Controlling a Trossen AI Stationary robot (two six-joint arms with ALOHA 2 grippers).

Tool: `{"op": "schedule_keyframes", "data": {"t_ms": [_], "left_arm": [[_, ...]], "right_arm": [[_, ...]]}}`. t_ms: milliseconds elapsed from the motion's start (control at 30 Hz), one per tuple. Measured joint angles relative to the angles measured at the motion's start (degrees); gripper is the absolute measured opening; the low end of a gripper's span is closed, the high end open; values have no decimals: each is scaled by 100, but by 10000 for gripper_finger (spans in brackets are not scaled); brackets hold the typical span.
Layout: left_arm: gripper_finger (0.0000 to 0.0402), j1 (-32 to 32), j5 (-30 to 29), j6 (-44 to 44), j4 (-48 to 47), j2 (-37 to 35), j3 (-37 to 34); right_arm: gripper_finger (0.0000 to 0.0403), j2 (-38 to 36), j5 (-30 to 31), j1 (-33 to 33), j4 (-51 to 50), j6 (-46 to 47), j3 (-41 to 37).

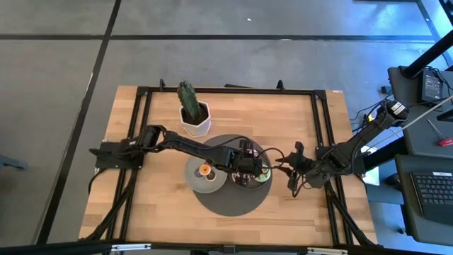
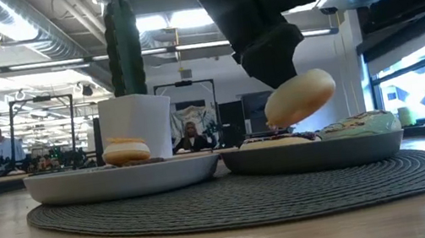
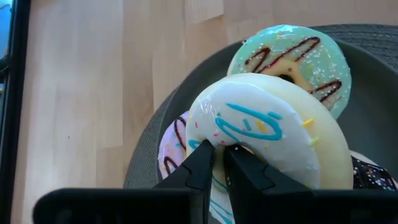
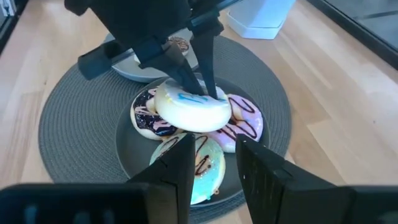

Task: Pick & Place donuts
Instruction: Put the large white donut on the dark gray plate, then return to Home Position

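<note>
My left gripper (image 1: 245, 164) is shut on a white-iced donut with blue squiggles (image 3: 267, 130) above the right grey plate (image 4: 127, 162). In that plate lie a green donut with brown stripes (image 3: 292, 59), a pink one (image 4: 245, 127) and a dark-iced one (image 4: 144, 115). The left grey plate (image 2: 119, 178) holds an orange-topped donut (image 2: 125, 150). Both plates rest on a round grey mat (image 1: 230, 205). My right gripper (image 4: 211, 174) is open and empty, just right of the right plate, its fingers pointing toward the donuts. My left gripper holds the white donut by one side of its ring (image 4: 186, 93). One finger seems to stand in the hole and the other (image 4: 177, 70) outside the rim. The fingers come from above, slanting down. The donut (image 2: 299, 97) hangs tilted, lifted clear of the plate.
A cactus in a white pot (image 1: 192, 113) stands behind the plates toward the far edge. A black frame (image 1: 226, 91) runs around the wooden table. Bare wood lies at the near side and the left (image 1: 156, 205). People sit in the room beyond.
</note>
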Motion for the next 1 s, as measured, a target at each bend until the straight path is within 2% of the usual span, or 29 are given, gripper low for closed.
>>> {"op": "schedule_keyframes", "data": {"t_ms": [167,400,667,1000], "left_arm": [[42,0,140,131,-4,0,0],[76,0,116,140,-3,0,0],[113,2,-245,142,-6,0,0],[136,-13,-303,96,-350,-26,-2]], "right_arm": [[118,0,-199,-1,-4,-2,-1],[118,0,-304,0,-7,-3,0],[118,0,-304,0,-9,-5,0],[118,0,-306,0,-11,-7,0]]}}
